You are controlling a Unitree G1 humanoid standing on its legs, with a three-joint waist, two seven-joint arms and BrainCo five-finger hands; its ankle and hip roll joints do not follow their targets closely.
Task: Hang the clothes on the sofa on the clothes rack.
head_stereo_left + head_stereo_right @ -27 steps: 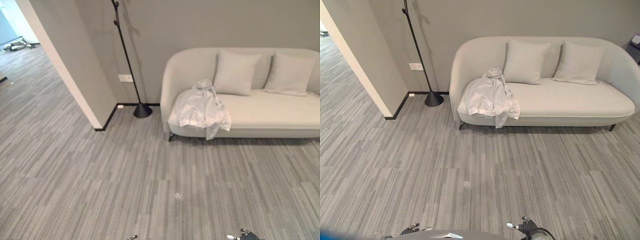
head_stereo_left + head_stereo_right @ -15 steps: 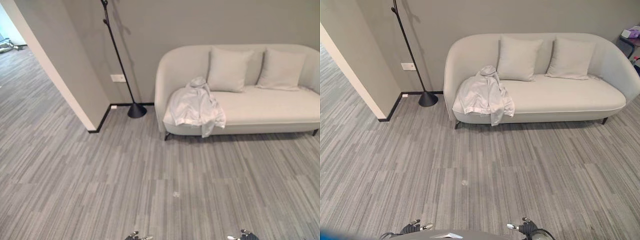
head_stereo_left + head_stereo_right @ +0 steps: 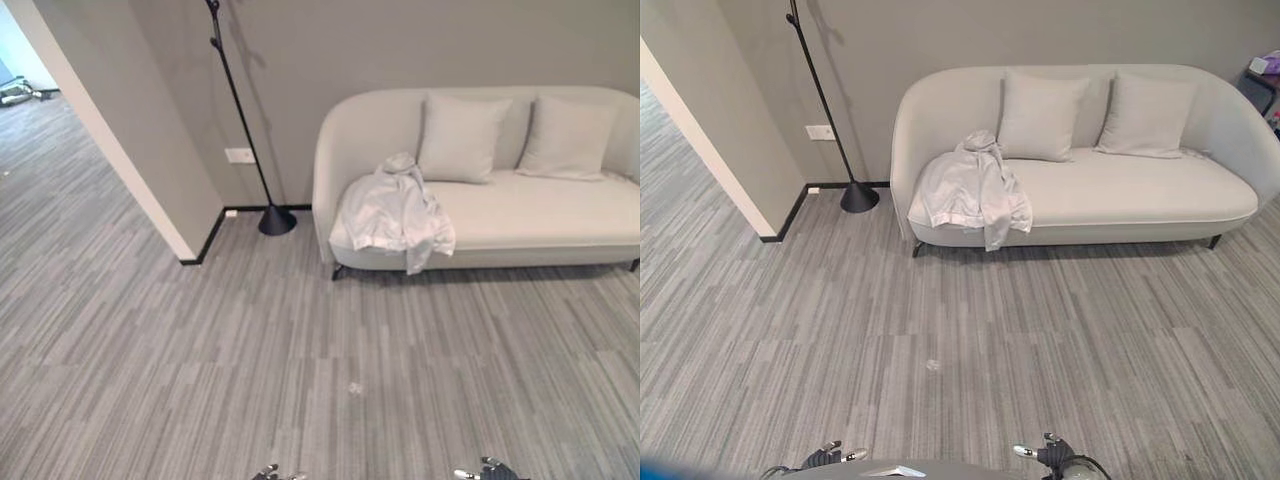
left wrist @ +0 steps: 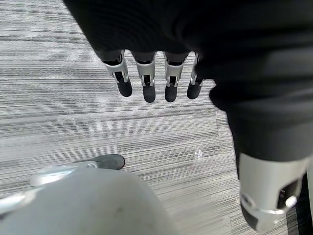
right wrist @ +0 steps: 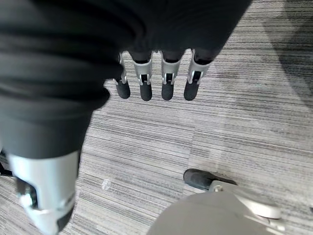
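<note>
A white garment (image 3: 393,212) lies crumpled on the left end of a cream sofa (image 3: 1120,195), with one part hanging over the front edge. Left of the sofa, against the grey wall, stands the clothes rack: a thin black pole (image 3: 235,100) on a cone base (image 3: 859,198). Both hands hang low, far from the sofa, over striped grey carpet. My left hand (image 4: 146,83) has straight fingers and holds nothing. My right hand (image 5: 166,81) is the same. Their tips show at the bottom edge of the right eye view, left hand (image 3: 830,457) and right hand (image 3: 1050,455).
Two pale cushions (image 3: 1042,117) lean on the sofa back. A wall corner (image 3: 185,245) juts out at the left, with a corridor behind it. A wide stretch of carpet lies between me and the sofa, with a small white speck (image 3: 354,388) on it.
The whole picture has shifted a little, so the camera has moved. The garment, sofa and rack stay where they were, and both hands hang as before.
</note>
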